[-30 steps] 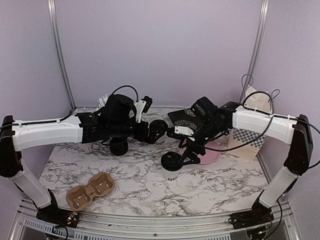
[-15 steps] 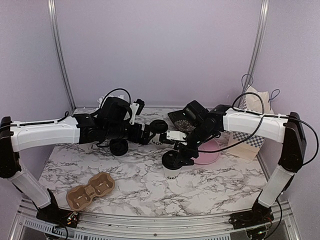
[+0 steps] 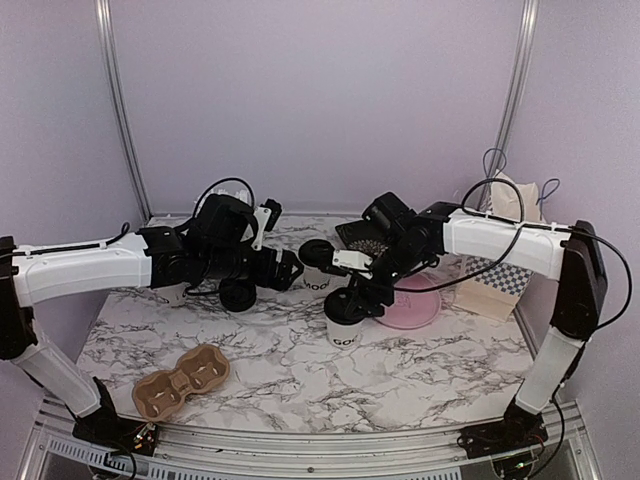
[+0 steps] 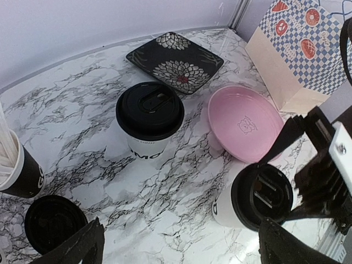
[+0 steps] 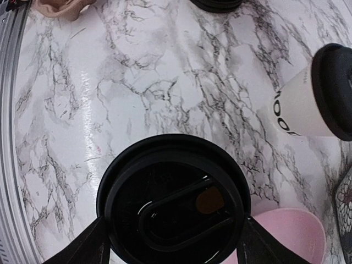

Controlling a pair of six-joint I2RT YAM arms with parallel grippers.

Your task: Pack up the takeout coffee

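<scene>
So here's what I'm looking at, using the pink plate [image 3: 415,305] as my reference since it's sitting pretty much mid-table.

One takeout coffee [image 3: 343,335] is upright just beside the pink plate, on the plate's left edge. The right gripper [image 3: 350,300] is coming in from above and straddling it, one finger on each side of the black lid. From the wrist view the fingers [image 5: 82,247] are looking very snug against the lid's rim, and they're actually squeezing it. The cup's base is looking just off the marble table [image 3: 420,370].

The second takeout coffee [image 4: 149,118] is standing upright further left of the pink plate and a bit toward the back wall, apart from the first one. The left gripper [image 4: 181,247] is hovering near it with its jaws spread wide, nothing between them and nothing touching.

Other stuff: a black patterned dish [image 4: 176,60] is lying behind the pink plate, a checkered paper bag [image 4: 297,49] is standing on the plate's right, and a black cup of straws [image 4: 19,170] plus a loose black lid [image 4: 52,223] are sitting well off to the plate's left. The cardboard cup carrier [image 3: 182,380] is lying well apart from the plate, down by the front-left corner.
</scene>
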